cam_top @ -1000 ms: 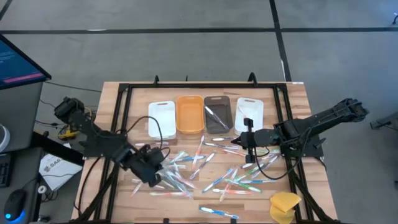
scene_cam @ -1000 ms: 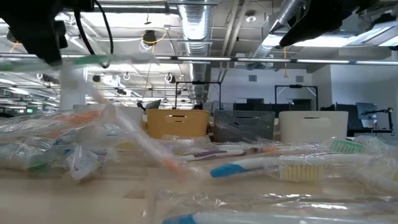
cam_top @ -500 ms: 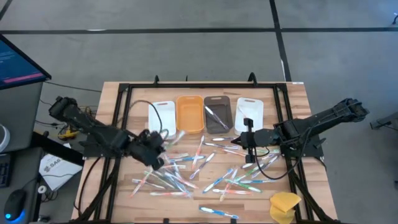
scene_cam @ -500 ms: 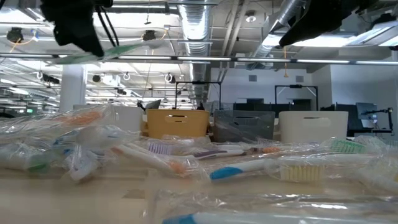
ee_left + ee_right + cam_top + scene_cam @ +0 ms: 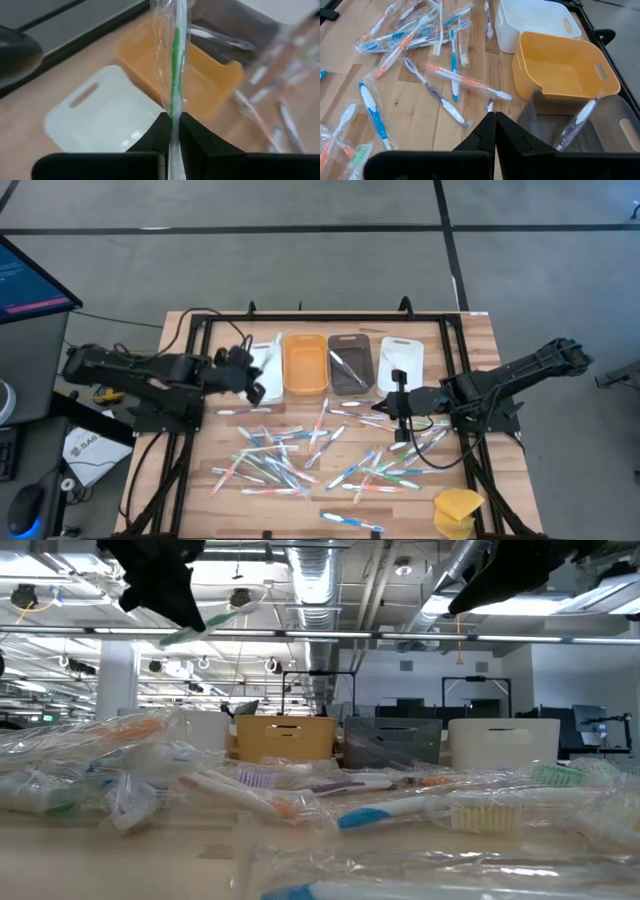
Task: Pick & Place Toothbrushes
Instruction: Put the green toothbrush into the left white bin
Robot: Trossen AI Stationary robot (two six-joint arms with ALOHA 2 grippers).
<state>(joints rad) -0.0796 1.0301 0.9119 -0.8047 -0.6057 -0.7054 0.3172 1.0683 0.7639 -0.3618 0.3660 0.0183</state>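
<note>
The left gripper hangs above the white bin at the left end of the bin row, its fingers pinched shut on a green-handled toothbrush in a clear wrapper; in the left wrist view the brush stands straight out from between the fingertips, over the white bin and next to the orange bin, and in the low view it juts from the raised gripper well clear of the table. The right gripper rests closed and empty near the front of the grey bin and the far white bin, well above the scattered pile. In the grey bin lies at least one wrapped toothbrush, leaning against its wall; whether more lie under it is hard to tell. The remaining toothbrushes lie loose in their wrappers across the wooden table in front of the bins, between the two arms, some crossing each other. A yellow lump sits at the table's near right corner
</note>
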